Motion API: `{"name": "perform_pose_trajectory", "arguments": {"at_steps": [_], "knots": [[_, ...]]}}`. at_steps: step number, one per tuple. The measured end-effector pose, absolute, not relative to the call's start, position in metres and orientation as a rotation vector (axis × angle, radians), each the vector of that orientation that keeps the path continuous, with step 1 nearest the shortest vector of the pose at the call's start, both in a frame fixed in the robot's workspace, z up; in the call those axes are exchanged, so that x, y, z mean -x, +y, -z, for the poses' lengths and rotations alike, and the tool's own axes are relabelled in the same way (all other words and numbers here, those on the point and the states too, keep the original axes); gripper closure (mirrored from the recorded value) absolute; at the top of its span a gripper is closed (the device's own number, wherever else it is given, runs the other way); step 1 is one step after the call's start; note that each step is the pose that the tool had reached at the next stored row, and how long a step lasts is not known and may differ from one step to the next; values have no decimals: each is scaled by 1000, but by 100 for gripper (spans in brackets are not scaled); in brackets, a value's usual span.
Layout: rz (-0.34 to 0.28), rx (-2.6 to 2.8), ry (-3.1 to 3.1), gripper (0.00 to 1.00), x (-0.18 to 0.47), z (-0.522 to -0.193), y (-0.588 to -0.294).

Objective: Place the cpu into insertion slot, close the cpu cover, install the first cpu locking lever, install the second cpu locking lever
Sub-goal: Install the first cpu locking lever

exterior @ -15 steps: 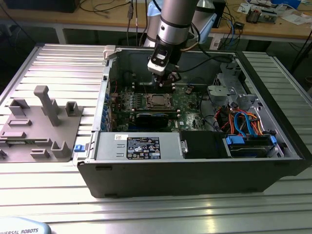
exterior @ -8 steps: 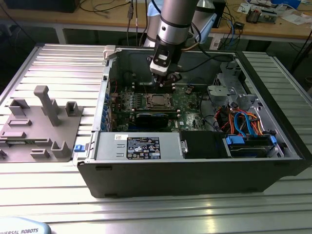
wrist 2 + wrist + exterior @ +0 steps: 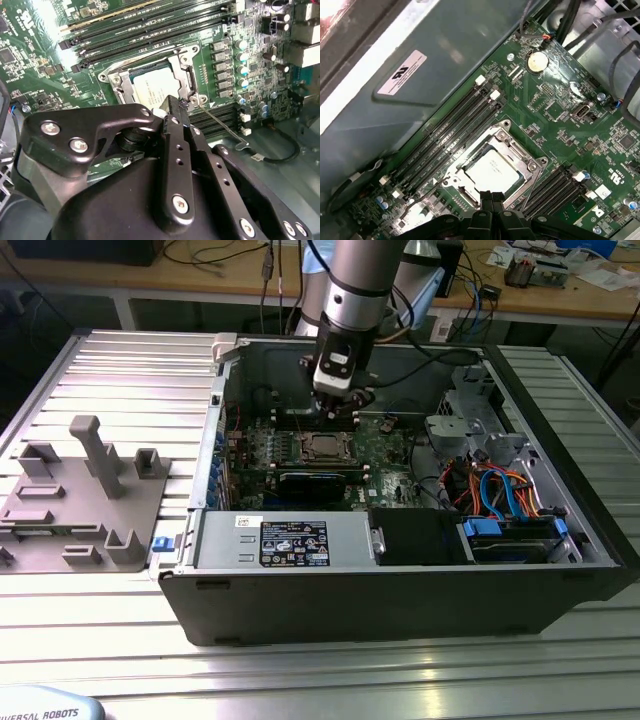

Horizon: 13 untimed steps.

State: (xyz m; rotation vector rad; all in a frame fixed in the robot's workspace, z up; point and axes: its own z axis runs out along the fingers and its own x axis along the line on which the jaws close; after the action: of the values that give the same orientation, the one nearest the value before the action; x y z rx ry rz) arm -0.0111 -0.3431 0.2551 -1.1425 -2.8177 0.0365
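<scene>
A grey rack lies by the table edge on the exterior view's left. The open computer case sits in the table's middle. The arm reaches straight down into it from the far edge. The tool has its fingers together, tip just beside the cpu cover rim. The cover lies flat around the cpu in its slot. The case's far wall stands near the arm
</scene>
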Motion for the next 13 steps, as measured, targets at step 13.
{"name": "perform_pose_trajectory", "arguments": {"at_steps": [13], "knots": [[-46, 965, -2885, 89, 11, -255, -343]]}}
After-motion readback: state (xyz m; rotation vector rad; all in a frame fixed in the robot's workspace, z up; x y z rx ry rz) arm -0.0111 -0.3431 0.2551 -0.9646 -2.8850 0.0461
